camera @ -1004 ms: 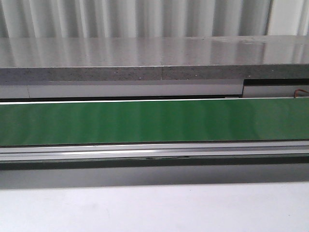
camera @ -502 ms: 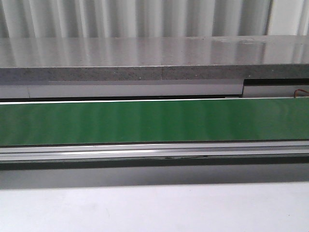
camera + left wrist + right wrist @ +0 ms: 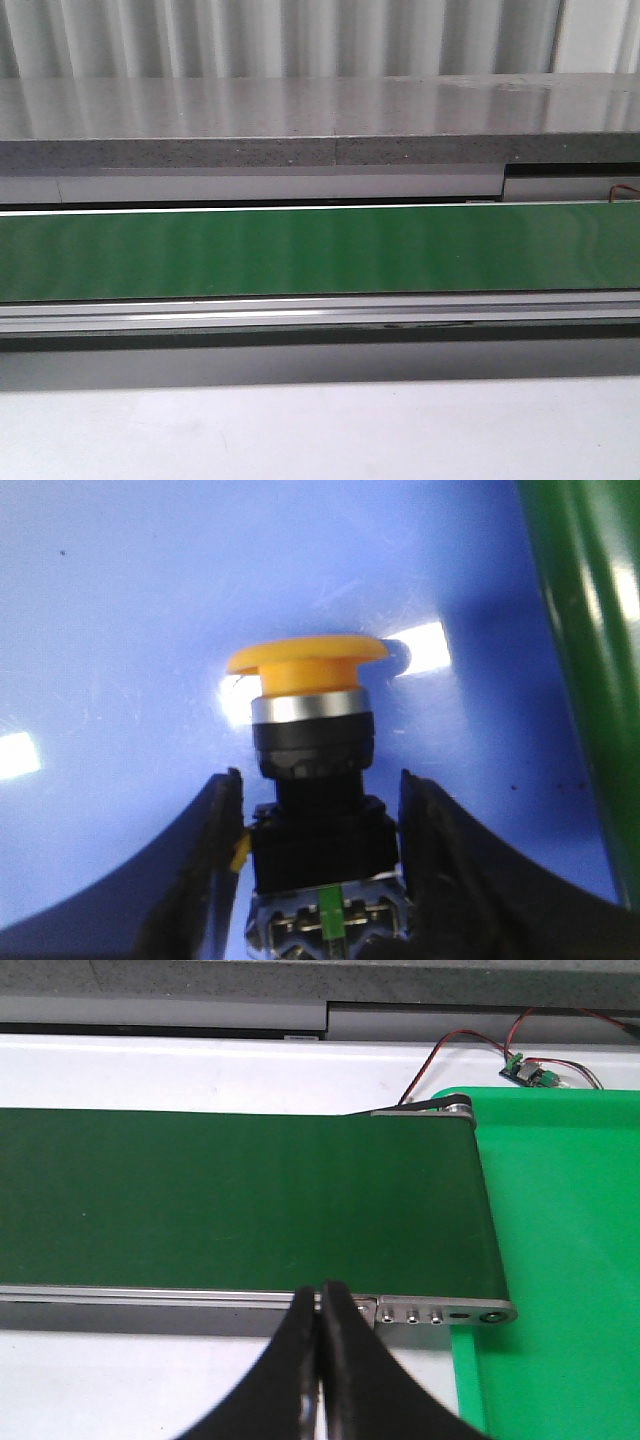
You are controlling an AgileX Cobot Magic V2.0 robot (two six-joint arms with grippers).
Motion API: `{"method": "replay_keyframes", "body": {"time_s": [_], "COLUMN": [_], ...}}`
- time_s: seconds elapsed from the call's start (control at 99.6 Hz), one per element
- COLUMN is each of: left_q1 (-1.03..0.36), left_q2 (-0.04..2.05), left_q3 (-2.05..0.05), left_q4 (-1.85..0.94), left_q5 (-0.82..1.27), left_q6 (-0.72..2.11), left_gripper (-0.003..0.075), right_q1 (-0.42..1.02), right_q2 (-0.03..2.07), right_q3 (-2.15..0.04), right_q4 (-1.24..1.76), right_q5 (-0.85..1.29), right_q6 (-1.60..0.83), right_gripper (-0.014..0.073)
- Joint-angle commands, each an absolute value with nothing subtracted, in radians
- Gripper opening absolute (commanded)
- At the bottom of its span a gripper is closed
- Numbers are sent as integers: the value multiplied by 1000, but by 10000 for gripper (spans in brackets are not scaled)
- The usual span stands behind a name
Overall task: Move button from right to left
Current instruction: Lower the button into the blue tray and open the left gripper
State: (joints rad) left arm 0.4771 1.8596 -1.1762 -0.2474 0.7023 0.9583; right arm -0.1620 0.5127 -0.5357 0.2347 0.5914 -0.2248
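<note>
Left wrist view had the left gripper (image 3: 318, 865) clamped on the button (image 3: 312, 770) over a blue surface (image 3: 120, 630), release pending; right gripper (image 3: 320, 1360) was pinched empty.

You are looking at an industrial test bench, a workshop or automation lab rather than a home. A green conveyor belt (image 3: 320, 250) runs straight across the front view, set in a metal frame (image 3: 320, 312) on a pale desk (image 3: 320, 430). Behind it you see a grey stone-like ledge (image 3: 250, 150) and a ribbed metal wall (image 3: 300, 35). From the right wrist you can make out the belt's end roller (image 3: 425, 1111), a small circuit board (image 3: 528, 1072) with red and black wires (image 3: 450, 1050), and a bright green tray (image 3: 560, 1260) just beside the belt.
</note>
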Motion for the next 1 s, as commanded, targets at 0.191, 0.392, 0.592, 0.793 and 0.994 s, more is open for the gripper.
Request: {"method": "replay_keyframes", "body": {"time_s": [0.191,0.392,0.592,0.793,0.994], "left_q1": [479,479,479,479,479], "left_q2": [1816,1816,1827,1838,1822], "left_q3": [-1206,-1206,-1206,-1206,-1244], "left_q4": [-275,-284,-287,-279,-271], "left_q5": [678,678,684,679,667], "left_q6": [960,960,960,961,961], "left_gripper": [166,327,455,485,484], "right_q1": [-162,-162,-162,-162,-162], "right_q2": [515,515,515,515,515], "right_q3": [-559,-559,-559,-559,-559], "right_q4": [235,235,235,235,235], "right_q5": [527,527,527,527,527], "right_q6": [-233,-233,-233,-233,-233], "right_gripper": [-67,-67,-67,-67,-67]}}
